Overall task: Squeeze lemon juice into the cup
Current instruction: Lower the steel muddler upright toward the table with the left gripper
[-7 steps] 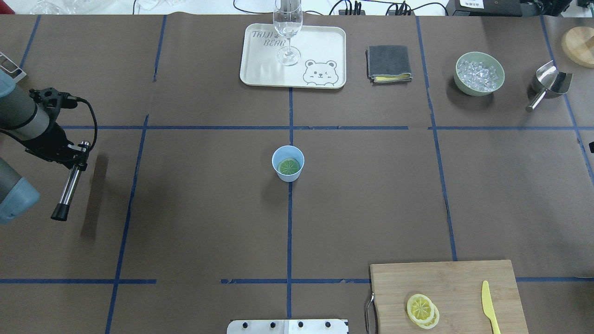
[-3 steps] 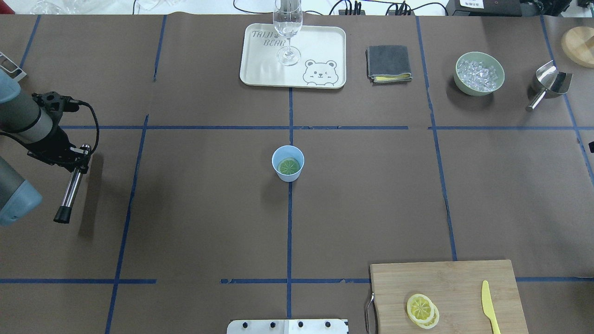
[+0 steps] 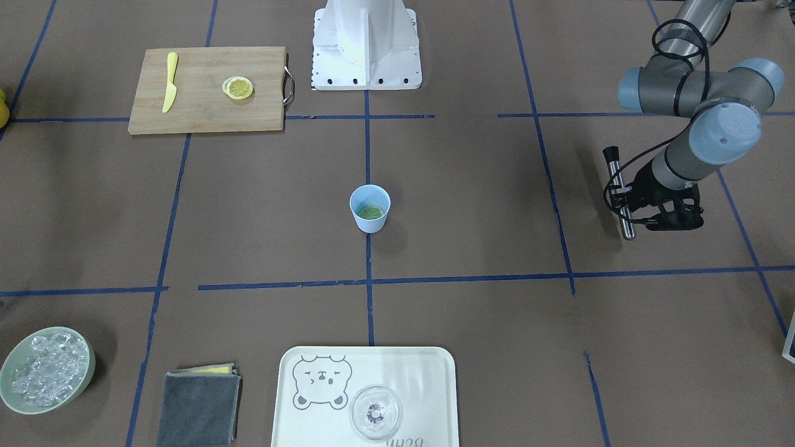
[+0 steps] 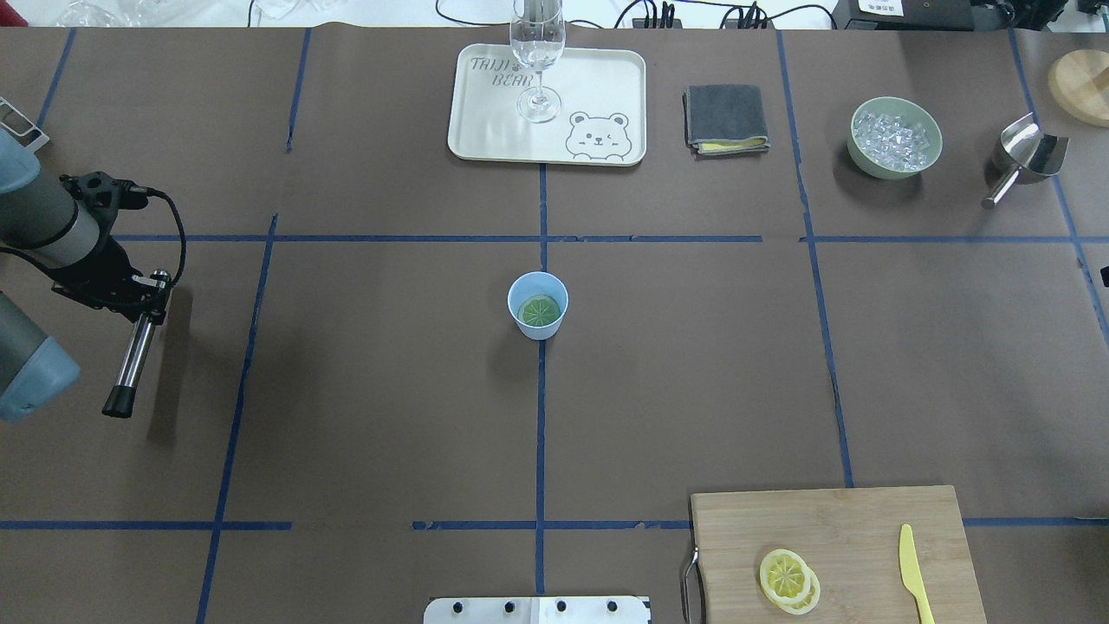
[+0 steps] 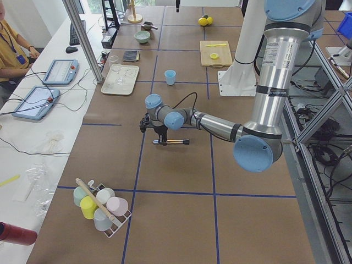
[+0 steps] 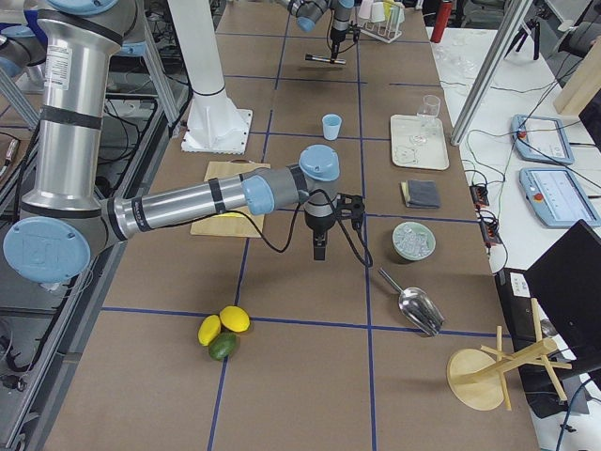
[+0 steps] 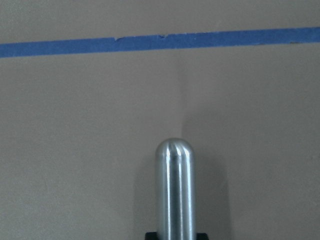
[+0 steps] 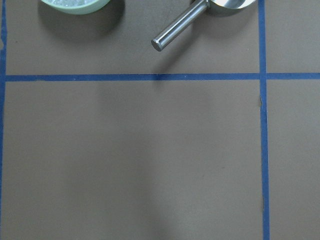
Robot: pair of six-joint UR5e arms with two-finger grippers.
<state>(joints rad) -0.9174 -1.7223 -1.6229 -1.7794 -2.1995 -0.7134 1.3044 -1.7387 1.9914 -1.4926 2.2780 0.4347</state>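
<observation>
Lemon (image 4: 784, 572): yellow rind, pale segments, overlapping twin (image 4: 813, 598) on board (image 4: 832, 520), near me. Cup (image 4: 538, 331) mid-bench, greenish slice (image 4: 538, 309) inside. My left pincer (image 4: 145, 290) clenched on rod (image 4: 132, 351); overhead shows black cap, wrist view only steel tip. Right pincer (image 6: 319, 248) grip: empty; whether open or closed, cannot tell.

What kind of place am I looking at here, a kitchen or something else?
Most likely a robotics lab staged as a drink bench: a left arm whose pincer holds a metal rod, a blue tape grid on the table, and tablets beside it.
</observation>
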